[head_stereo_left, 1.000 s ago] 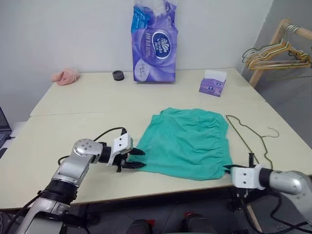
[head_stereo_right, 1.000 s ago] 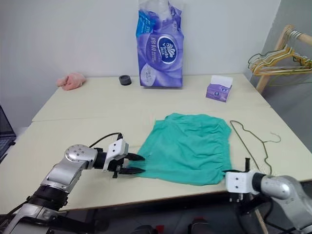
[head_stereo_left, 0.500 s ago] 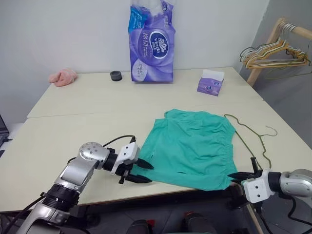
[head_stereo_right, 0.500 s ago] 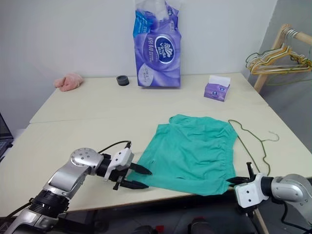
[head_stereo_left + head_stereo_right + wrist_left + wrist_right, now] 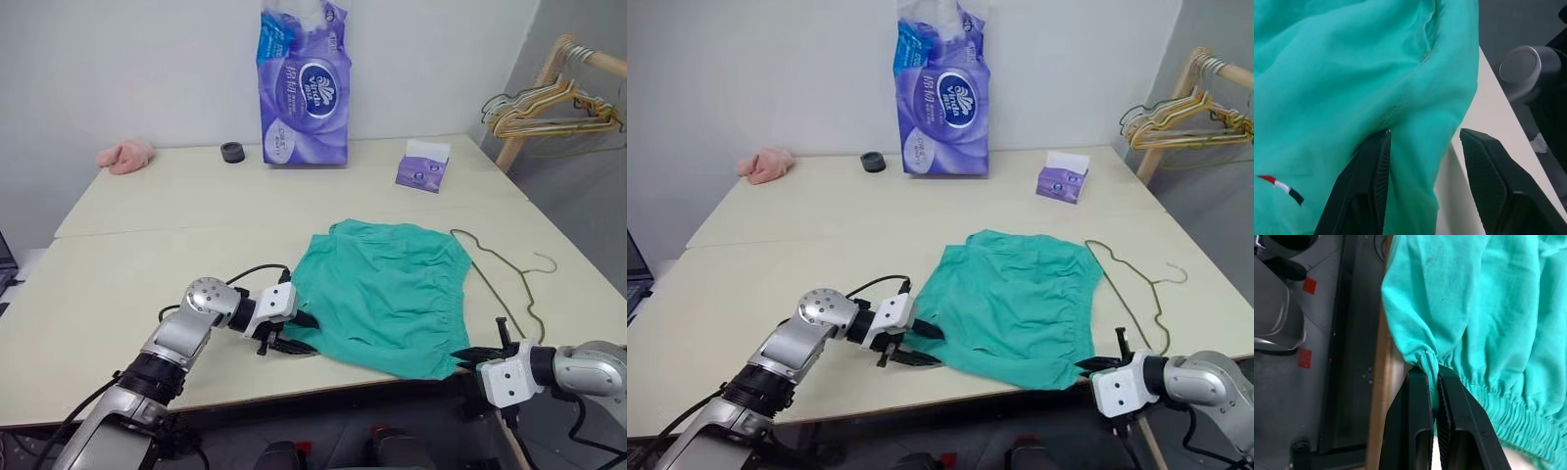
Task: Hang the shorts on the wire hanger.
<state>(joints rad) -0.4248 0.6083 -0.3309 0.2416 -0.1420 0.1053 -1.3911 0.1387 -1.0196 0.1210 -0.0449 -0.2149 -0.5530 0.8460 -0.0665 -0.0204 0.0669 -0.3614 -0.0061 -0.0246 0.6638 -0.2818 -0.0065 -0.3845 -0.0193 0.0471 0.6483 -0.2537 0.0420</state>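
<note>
1. In the left eye view you see the teal-green soft cloth shorts (image 5: pixel 390 295) spread flat on the pale beige wooden table (image 5: pixel 147 245), one corner drawn to the table's near edge, likely because the right gripper (image 5: pixel 468 354) pinches it there. The left gripper (image 5: pixel 297 333) stands with its fingers parted at the shorts' opposite lower corner, probably set to take a second hold so you can lift the cloth evenly.

2. The thin dark olive-grey wire hanger (image 5: pixel 504 275) lies flat just beside the shorts, at the waistband side, apart from both grippers (not yet picked up).

3. Count from the same view: one pair of shorts, one wire hanger, one tall purple tissue pack (image 5: pixel 303 83), one small purple tissue box (image 5: pixel 425 166), one pink cloth lump (image 5: pixel 125 154), one dark ring (image 5: pixel 232 152), and a bunch of coloured hangers (image 5: pixel 551 108) on a rack.

4. In the left wrist view, cloth sits between the parted black fingers (image 5: pixel 1367 186), not yet clamped.

5. In the right wrist view, the two fingers are closed tight on a gathered bit of the shorts' waistband.
</note>
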